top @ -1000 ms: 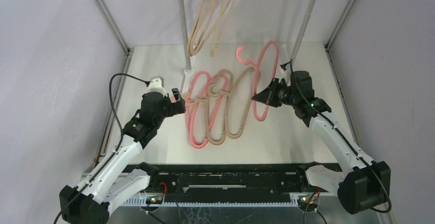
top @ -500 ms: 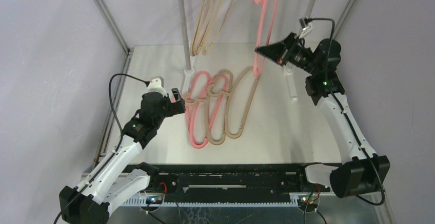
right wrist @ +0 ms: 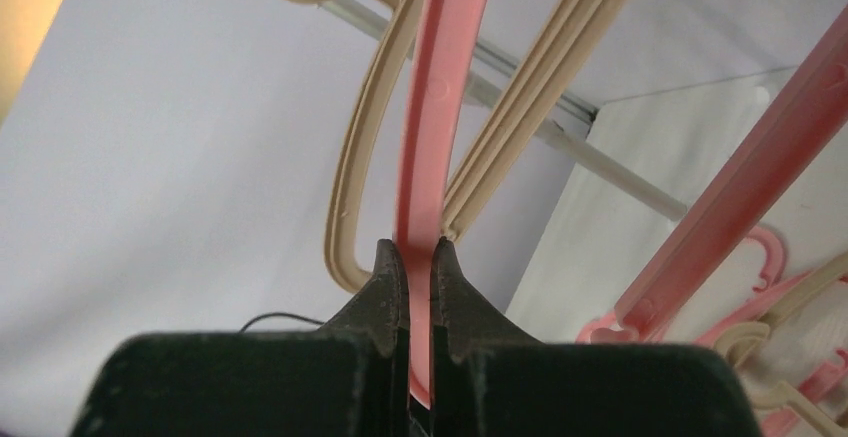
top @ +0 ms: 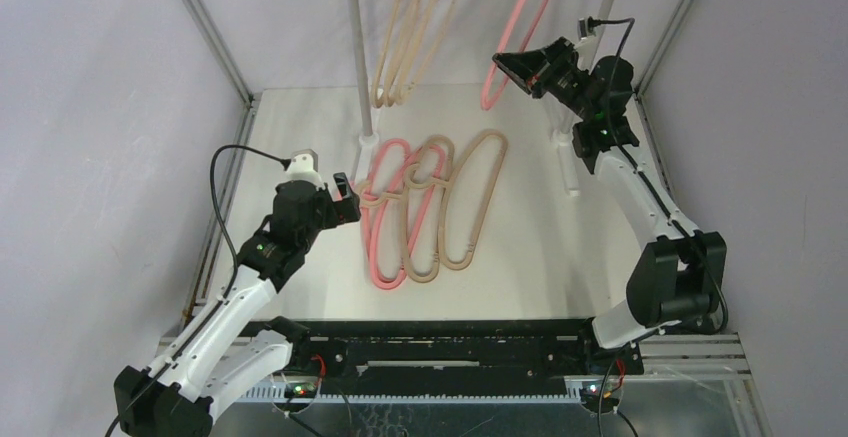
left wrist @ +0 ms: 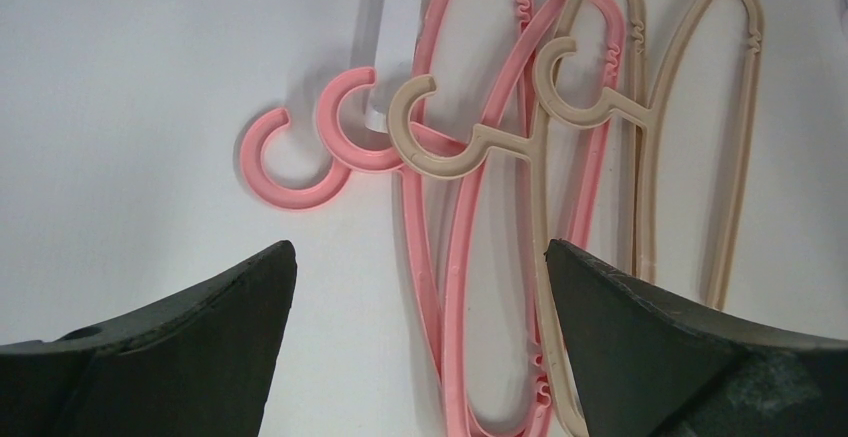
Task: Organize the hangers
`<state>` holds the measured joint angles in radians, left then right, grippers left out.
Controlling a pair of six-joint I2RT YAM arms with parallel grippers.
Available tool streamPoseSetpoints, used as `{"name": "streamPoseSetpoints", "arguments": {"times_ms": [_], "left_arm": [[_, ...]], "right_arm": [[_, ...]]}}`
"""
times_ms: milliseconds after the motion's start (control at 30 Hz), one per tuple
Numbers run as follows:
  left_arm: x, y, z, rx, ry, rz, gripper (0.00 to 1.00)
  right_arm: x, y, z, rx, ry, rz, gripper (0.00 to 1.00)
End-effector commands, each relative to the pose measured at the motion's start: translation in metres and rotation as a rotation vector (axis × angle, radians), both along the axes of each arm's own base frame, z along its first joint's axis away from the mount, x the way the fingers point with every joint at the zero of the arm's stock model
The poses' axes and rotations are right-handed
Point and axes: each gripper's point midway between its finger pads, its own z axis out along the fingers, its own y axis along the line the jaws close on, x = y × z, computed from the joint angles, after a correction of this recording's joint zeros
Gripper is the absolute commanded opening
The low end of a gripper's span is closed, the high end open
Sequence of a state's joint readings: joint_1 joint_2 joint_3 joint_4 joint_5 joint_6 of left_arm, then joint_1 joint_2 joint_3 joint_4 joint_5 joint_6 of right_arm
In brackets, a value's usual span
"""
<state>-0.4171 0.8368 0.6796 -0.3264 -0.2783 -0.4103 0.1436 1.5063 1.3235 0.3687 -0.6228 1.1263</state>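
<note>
My right gripper (top: 503,60) is shut on a pink hanger (top: 517,27) and holds it up high near the top of the rack; the wrist view shows the pink bar (right wrist: 436,87) pinched between the jaws. Beige hangers (top: 408,32) hang at the rack's left end and show behind the pink one in the right wrist view (right wrist: 365,137). A pile of pink and beige hangers (top: 430,207) lies on the table. My left gripper (top: 345,192) is open at the pile's left edge, above the pink hangers (left wrist: 470,257) and beige hangers (left wrist: 640,157), holding nothing.
Two grey upright rack poles stand at the back, the left pole (top: 354,47) and the right pole (top: 603,27), on white feet. Grey walls and a metal frame enclose the table on three sides.
My right gripper lifted the pink hanger off the table and carried it up and back toward the top of the rack. The left arm has not moved.
</note>
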Motion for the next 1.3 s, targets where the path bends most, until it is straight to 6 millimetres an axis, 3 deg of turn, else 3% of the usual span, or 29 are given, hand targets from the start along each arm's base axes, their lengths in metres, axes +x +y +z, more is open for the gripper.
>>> {"name": "streamPoseSetpoints", "arguments": {"times_ms": [0, 167, 333, 633, 833, 967, 1133, 1267], "left_arm": [[0.004, -0.002, 0.011, -0.004, -0.030, -0.003, 0.99], [0.006, -0.003, 0.008, 0.003, -0.018, -0.006, 0.99], [0.005, -0.003, 0.004, 0.009, -0.012, -0.004, 0.99], [0.008, -0.007, -0.002, 0.003, 0.005, -0.013, 1.00], [0.008, -0.007, -0.003, 0.004, 0.008, -0.014, 0.99], [0.008, -0.006, -0.003, 0.001, 0.007, -0.009, 1.00], [0.008, -0.006, -0.002, 0.000, 0.004, -0.010, 0.99], [0.008, -0.007, -0.003, 0.000, 0.007, -0.011, 1.00]], "right_arm": [[0.007, -0.013, 0.061, 0.104, -0.152, -0.087, 0.00], [0.024, -0.017, 0.053, 0.125, -0.132, -0.116, 0.00], [0.033, -0.039, 0.041, 0.141, -0.101, -0.192, 0.00], [0.034, -0.081, 0.007, 0.165, -0.019, -0.290, 0.00], [0.034, -0.100, 0.000, 0.156, -0.001, -0.318, 0.00], [0.033, -0.100, -0.006, 0.138, 0.025, -0.313, 0.30], [0.024, -0.103, -0.018, 0.057, 0.071, -0.350, 0.60], [0.010, -0.111, -0.020, -0.020, 0.078, -0.407, 0.74]]}}
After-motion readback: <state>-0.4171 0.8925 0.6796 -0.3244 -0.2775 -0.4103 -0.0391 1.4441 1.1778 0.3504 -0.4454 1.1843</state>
